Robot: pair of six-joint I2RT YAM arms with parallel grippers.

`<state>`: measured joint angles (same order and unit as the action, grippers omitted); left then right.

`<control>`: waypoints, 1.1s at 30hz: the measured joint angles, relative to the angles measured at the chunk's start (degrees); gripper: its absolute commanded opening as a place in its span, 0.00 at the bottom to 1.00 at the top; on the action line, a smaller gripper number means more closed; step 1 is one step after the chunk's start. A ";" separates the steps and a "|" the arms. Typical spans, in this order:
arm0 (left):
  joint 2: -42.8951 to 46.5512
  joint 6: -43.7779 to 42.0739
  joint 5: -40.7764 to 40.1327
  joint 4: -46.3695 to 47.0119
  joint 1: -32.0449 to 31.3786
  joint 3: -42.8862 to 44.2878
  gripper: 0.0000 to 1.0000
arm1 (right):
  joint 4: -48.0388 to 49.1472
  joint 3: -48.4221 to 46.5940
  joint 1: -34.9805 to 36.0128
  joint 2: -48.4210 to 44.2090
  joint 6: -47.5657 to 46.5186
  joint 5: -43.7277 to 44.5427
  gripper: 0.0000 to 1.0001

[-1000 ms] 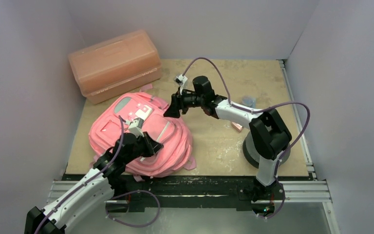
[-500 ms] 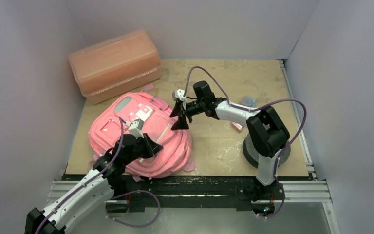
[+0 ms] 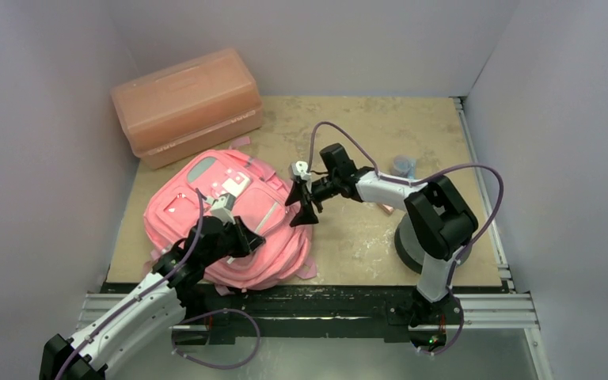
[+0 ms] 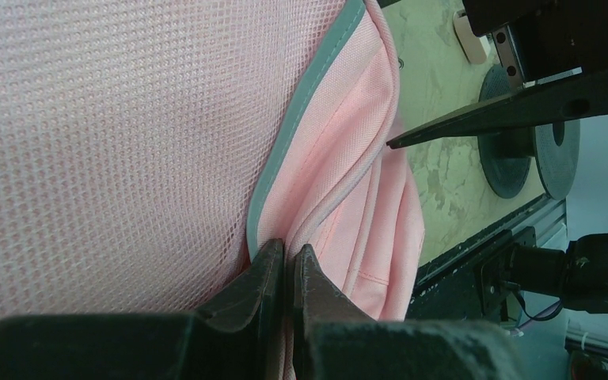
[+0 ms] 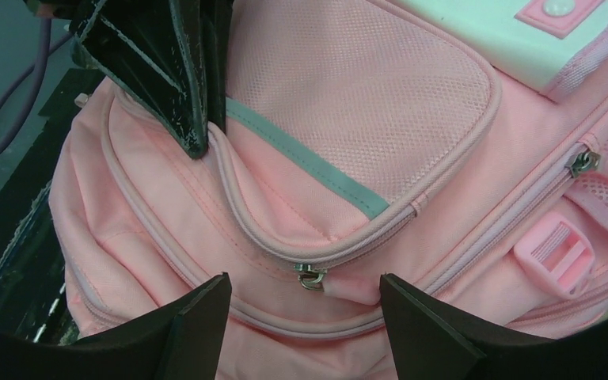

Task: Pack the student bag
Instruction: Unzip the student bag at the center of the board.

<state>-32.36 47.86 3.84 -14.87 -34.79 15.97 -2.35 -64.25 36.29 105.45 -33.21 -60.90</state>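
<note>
Nearest, pinches a seam of the pink backpack [image 3: 279,239] beside a grey strip [image 4: 285,158] with the left gripper [image 4: 287,255], fingers pressed together on the fabric. Further out, holds the right gripper [image 5: 303,281] over the front pocket [image 5: 364,103], fingers spread wide either side of a zip pull [image 5: 312,278]; contact unclear. Has the backpack lying front up on the left half of the table [image 3: 364,127], orange box [image 3: 186,103] behind.

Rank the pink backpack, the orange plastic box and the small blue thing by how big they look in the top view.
Largest: pink backpack.
Next: orange plastic box, not far behind.
Smallest by far: small blue thing.
</note>
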 measured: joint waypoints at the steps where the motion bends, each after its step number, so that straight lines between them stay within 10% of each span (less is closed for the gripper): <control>1: 0.02 -0.04 0.02 0.00 -0.02 0.00 0.00 | -0.11 0.39 -0.04 -0.22 -0.15 -0.07 0.71; 25: -0.28 -0.50 -0.09 -0.90 0.00 0.83 0.00 | 27.91 15.96 3.89 -8.09 16.65 15.45 0.57; 33: -0.46 -0.52 -0.24 -1.09 0.00 1.09 0.00 | 33.70 18.86 4.72 -8.13 15.23 19.89 0.26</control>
<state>-32.82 47.33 3.60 -15.97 -34.79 17.06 31.35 -45.39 41.01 97.32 -17.98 -41.01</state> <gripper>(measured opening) 0.039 0.415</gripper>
